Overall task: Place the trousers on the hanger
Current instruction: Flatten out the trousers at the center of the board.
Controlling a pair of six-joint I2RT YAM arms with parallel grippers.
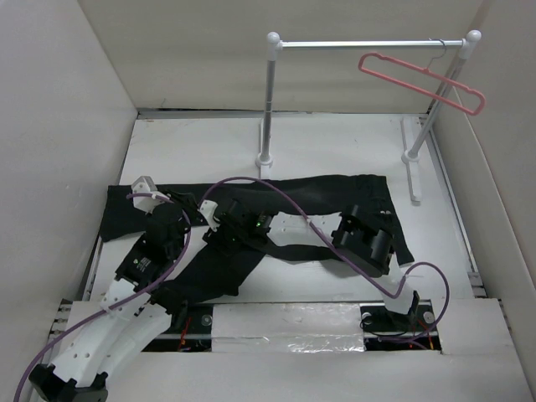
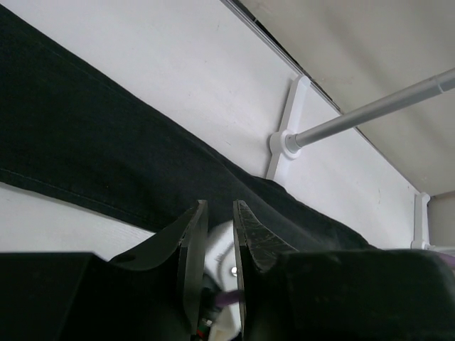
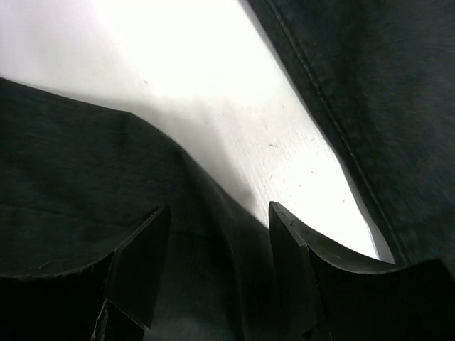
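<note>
The black trousers [image 1: 318, 194] lie flat on the white table, one leg running left to right and the other slanting toward the near edge. The pink hanger [image 1: 419, 79] hangs empty from the rail at the back right, far from both arms. Low over the slanting leg, my right gripper [image 1: 216, 224] is open, and a raised fold of the trousers [image 3: 71, 163] lies between its fingers [image 3: 217, 220]. My left gripper [image 1: 177, 219] sits by the left leg with a narrow gap [image 2: 220, 213] and nothing in it; the trousers [image 2: 85, 142] stretch beyond its tips.
A white rail [image 1: 368, 43] on two posts stands at the back, and its foot [image 2: 284, 138] shows in the left wrist view. Cardboard walls enclose the table on the left, back and right. Purple cables loop over the arms.
</note>
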